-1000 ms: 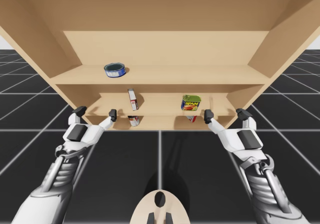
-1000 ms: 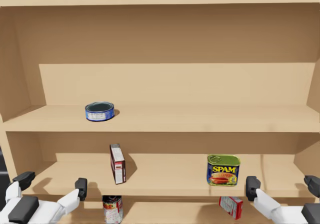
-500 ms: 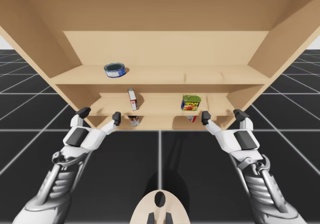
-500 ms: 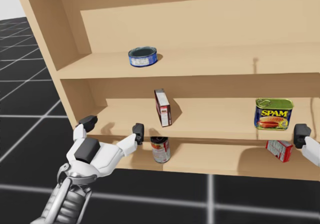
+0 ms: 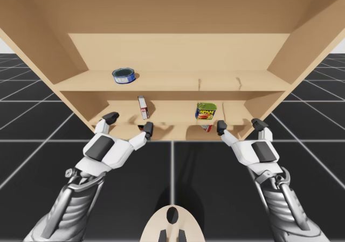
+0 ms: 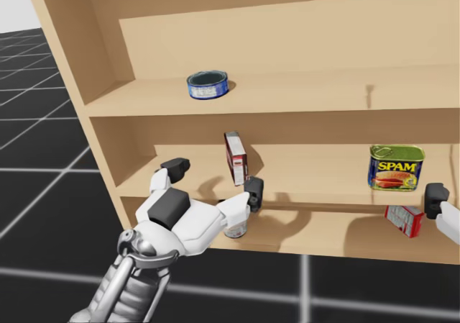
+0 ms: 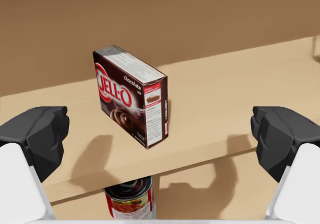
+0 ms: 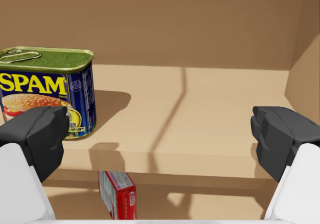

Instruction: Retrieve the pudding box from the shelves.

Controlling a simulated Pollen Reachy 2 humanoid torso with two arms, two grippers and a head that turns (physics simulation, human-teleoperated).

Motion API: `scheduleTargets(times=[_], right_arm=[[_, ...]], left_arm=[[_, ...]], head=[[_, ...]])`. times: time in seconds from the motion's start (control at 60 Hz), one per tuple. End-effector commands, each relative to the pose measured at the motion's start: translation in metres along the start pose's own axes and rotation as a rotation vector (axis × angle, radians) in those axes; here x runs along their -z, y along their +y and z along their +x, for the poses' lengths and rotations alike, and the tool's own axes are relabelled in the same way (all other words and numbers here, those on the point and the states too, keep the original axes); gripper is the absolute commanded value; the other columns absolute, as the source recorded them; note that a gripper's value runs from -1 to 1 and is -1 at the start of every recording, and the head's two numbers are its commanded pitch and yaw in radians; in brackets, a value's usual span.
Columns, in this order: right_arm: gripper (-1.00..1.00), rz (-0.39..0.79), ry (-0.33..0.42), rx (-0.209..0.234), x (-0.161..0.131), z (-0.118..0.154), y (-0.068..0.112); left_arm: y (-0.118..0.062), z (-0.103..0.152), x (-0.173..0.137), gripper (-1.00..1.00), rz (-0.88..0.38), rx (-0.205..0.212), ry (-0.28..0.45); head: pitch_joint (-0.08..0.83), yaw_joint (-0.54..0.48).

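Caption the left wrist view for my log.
Open left gripper faces the pudding box standing on a shelf, a can below.

One brown pudding box (image 7: pixel 132 97), one red box (image 8: pixel 117 194), three cans (image 6: pixel 208 85) (image 6: pixel 395 167) (image 7: pixel 129 199), two claws (image 5: pixel 129 122) (image 5: pixel 239 125), one shelf unit (image 5: pixel 178 50)

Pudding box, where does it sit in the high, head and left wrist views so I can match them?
High view: pudding box on the middle shelf, left of centre.
Head view: same box, just behind my left claw.
Left wrist view: box ahead of that open claw.
Shared landmark: left claw, open before it.
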Motion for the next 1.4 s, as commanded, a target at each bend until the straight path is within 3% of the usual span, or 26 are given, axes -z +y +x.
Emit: scheduleTargets(times=[0.017, 0.15, 0.3, 0.55, 0.583, 0.617, 0.65, 0.85, 1.05, 1.217, 1.4], right_arm=[[-1.0, -0.003, -0.002, 0.011, -0.001, 0.0, 0.002], [-1.0, -0.006, -0.006, 0.01, -0.002, 0.0, 0.002], [-1.0, -0.008, -0.007, 0.004, -0.002, 0.0, 0.002], [-1.0, -0.011, -0.008, 0.003, -0.002, 0.0, 0.002], [-1.0, -0.011, -0.008, 0.002, -0.002, 0.0, 0.002], [-1.0, -0.012, -0.009, 0.002, -0.002, 0.0, 0.002], [-1.0, -0.012, -0.009, 0.003, -0.002, 0.0, 0.002], [-1.0, -0.012, -0.01, 0.003, -0.003, 0.0, 0.002], [-1.0, -0.015, -0.011, 0.004, -0.003, 0.0, 0.001], [-1.0, -0.017, -0.012, 0.005, -0.003, 0.0, 0.001], [-1.0, -0.022, -0.014, 0.007, -0.002, 0.0, 0.001]], left_arm=[[-0.026, -0.004, 0.03, -1.0, -0.017, -0.107, 0.051], [-0.022, -0.011, 0.054, -1.0, 0.023, -0.118, 0.062], [-0.013, -0.022, 0.086, -1.0, 0.079, -0.17, 0.115], [-0.009, -0.036, 0.116, -1.0, 0.121, -0.193, 0.157], [-0.008, -0.037, 0.117, -0.86, 0.125, -0.193, 0.159], [-0.008, -0.039, 0.117, 0.84, 0.124, -0.197, 0.16], [-0.009, -0.04, 0.117, 1.0, 0.122, -0.196, 0.161], [-0.016, -0.032, 0.105, 1.0, 0.115, -0.156, 0.12], [-0.021, -0.01, 0.082, 1.0, 0.125, -0.106, 0.021], [-0.02, 0.006, 0.035, 1.0, 0.124, -0.054, -0.038], [-0.012, 0.013, -0.022, 1.0, 0.11, -0.03, -0.052]], head=[[0.397, 0.22], [0.395, 0.22], [0.395, 0.23], [0.397, 0.22], [0.396, 0.22], [0.395, 0.22], [0.395, 0.22], [0.394, 0.22], [0.391, 0.22], [0.398, 0.22], [0.402, 0.21]])
